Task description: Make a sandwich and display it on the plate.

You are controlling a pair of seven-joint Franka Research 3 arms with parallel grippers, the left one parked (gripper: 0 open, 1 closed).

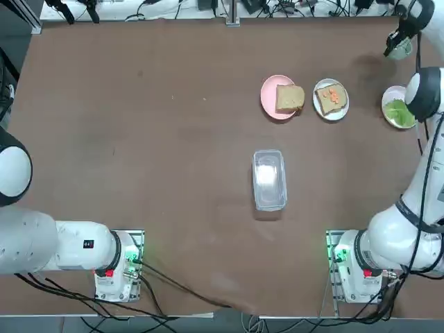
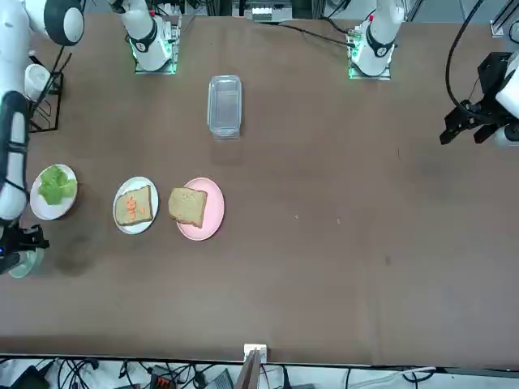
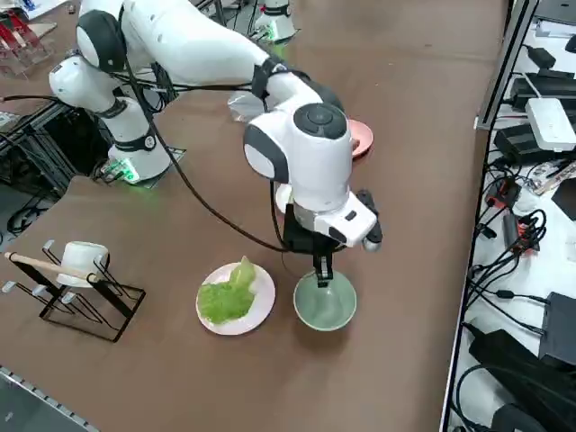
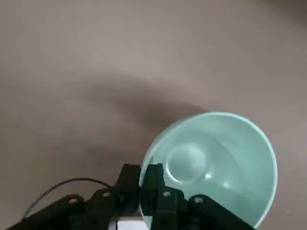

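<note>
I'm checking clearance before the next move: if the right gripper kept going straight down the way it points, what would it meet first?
The right gripper already holds the pale green bowl by its rim, above the table; going down, the bowl would meet the table first.

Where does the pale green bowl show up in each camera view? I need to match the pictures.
Top view: pale green bowl at the far right corner, under the right gripper.
Front view: bowl at the left edge, partly hidden by the gripper.
Right side view: bowl low centre, the gripper shut on its rim.
Right wrist view: bowl fills the lower right.
Shared landmark: the white plate of lettuce beside it, not in the wrist view.
</note>
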